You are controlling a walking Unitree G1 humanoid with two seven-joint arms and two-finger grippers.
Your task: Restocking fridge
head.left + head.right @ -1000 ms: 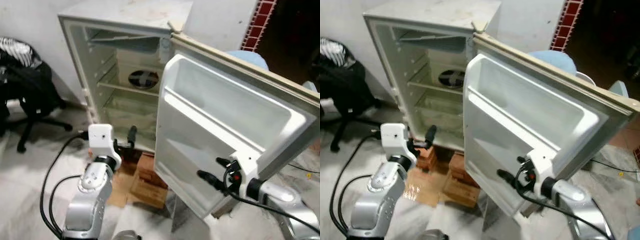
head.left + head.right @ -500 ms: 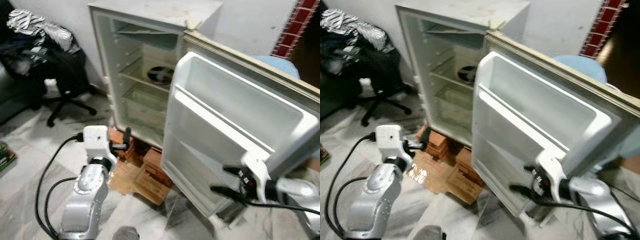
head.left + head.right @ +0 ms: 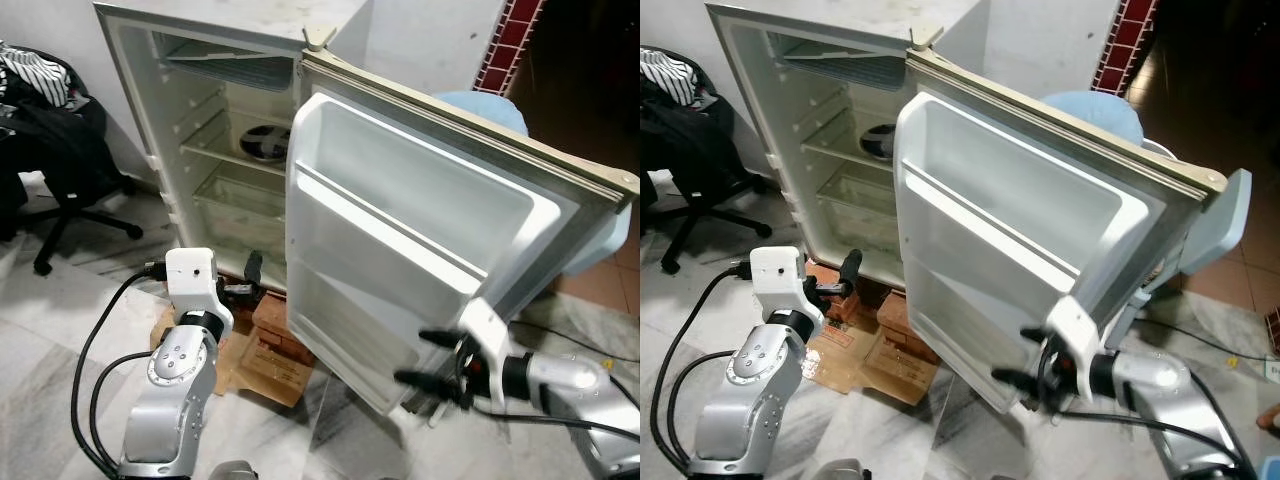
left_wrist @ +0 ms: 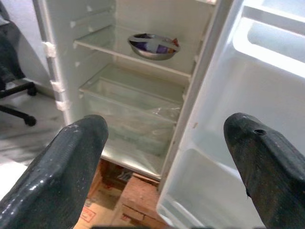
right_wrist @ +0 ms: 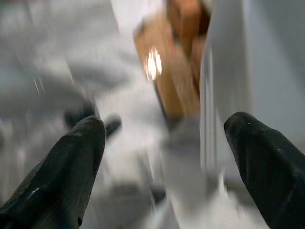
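The white fridge [image 3: 190, 120] stands with its door [image 3: 400, 240] swung wide open toward me. A metal bowl [image 4: 153, 46] sits on the middle shelf, above a clear crisper drawer [image 4: 136, 102]. The door racks hold nothing. My right gripper [image 3: 420, 358] is open and empty, low by the door's bottom edge, with its fingers [image 5: 71, 171] spread; the right wrist view is blurred. My left gripper [image 3: 252, 275] is raised in front of the fridge's lower opening, open and empty, pointing at the shelves.
Red bricks [image 3: 268, 312] and flattened cardboard [image 3: 262, 355] lie under the fridge. A black office chair [image 3: 60, 170] draped with clothes stands to the left. A pale blue chair [image 3: 1200, 225] is behind the door. Black cables [image 3: 95, 390] hang from my left arm.
The whole view has swung, so the camera has moved. My right gripper has slid lower along the door toward its bottom edge. The left arm keeps the same pose.
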